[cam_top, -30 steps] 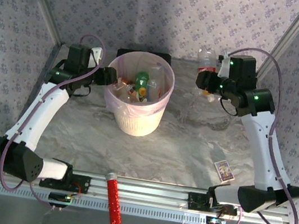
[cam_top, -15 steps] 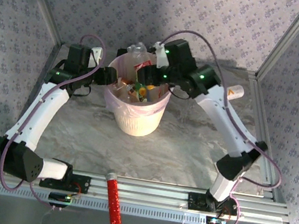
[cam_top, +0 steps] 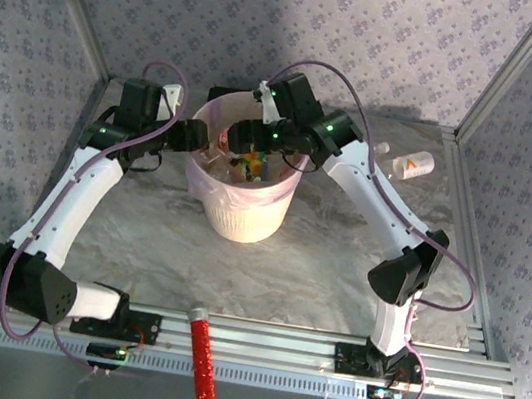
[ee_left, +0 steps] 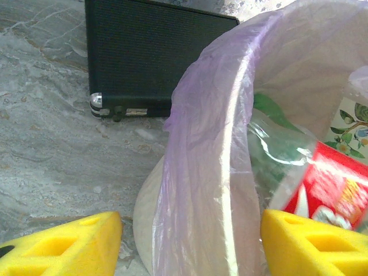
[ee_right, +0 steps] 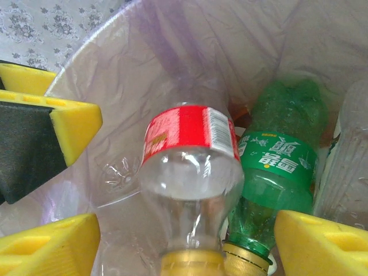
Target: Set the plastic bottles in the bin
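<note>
Since half a second ago the right arm has swung further left and dipped, so the right gripper (cam_top: pixel 239 138) now sits low over the mouth of the bin (cam_top: pixel 239 218). The bottle it carried above the rim has gone inside. The left arm has not moved.

The overhead view gives the layout. The left gripper (cam_top: pixel 195 136) is at the bin's left rim, and a black case (cam_top: pixel 224 95) stands just behind the bin. A white-labelled bottle (cam_top: pixel 415 164) lies on its side well off to the right, near the table's (cam_top: pixel 337 261) far edge. A red glittery tube (cam_top: pixel 202 356) rests on the near rail. Bare tabletop lies in front of the bin and to its right.

The right wrist camera looks into the bin. A clear bottle (ee_right: pixel 190 167) with a red label lies cap-end toward the lens, and a green bottle (ee_right: pixel 276 172) is touching it on the right. The right gripper's (ee_right: pixel 187 230) fingers (ee_right: pixel 322 241) are spread wide, with neither one touching the clear bottle.

The left wrist view has the lined rim (ee_left: pixel 201 144) standing between the left gripper's (ee_left: pixel 192 236) fingers (ee_left: pixel 63 241). The outer finger is just beside the wall, but I cannot tell whether they pinch it
</note>
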Controlling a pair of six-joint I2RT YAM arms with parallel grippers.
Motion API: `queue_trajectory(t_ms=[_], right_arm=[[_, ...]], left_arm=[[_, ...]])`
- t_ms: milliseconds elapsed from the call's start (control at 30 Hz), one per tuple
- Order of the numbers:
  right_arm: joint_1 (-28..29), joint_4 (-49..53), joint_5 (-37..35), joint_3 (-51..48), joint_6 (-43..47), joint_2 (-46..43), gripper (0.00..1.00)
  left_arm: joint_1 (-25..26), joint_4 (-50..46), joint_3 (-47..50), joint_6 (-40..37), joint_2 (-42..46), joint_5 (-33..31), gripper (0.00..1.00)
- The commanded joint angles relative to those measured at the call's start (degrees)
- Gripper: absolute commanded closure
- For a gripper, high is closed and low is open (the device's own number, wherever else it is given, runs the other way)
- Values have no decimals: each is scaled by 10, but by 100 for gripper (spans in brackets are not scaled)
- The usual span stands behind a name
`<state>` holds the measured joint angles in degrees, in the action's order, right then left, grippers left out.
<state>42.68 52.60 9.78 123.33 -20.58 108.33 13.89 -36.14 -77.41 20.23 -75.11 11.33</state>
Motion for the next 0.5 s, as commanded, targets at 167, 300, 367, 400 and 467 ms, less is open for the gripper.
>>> queue_trajectory(t_ms=[167,300,367,400,467], right_arm=[[-12,20,-57,-31,2,-115,12],[-76,6,-78,-94,-7,-166,7],[-124,-2,-87,-136,-18,-185,3],[-147,-7,-94,-155,-25,-189,1],[-202,-19,-105,-198,-43,-193,1]], left_arm=[[-1,-1,8,-5,14,3,35],[-1,3,10,-2,11,6,35],[-1,5,10,-1,9,9,35],[-1,6,10,-1,9,9,35],[-1,6,9,-1,8,11,35]])
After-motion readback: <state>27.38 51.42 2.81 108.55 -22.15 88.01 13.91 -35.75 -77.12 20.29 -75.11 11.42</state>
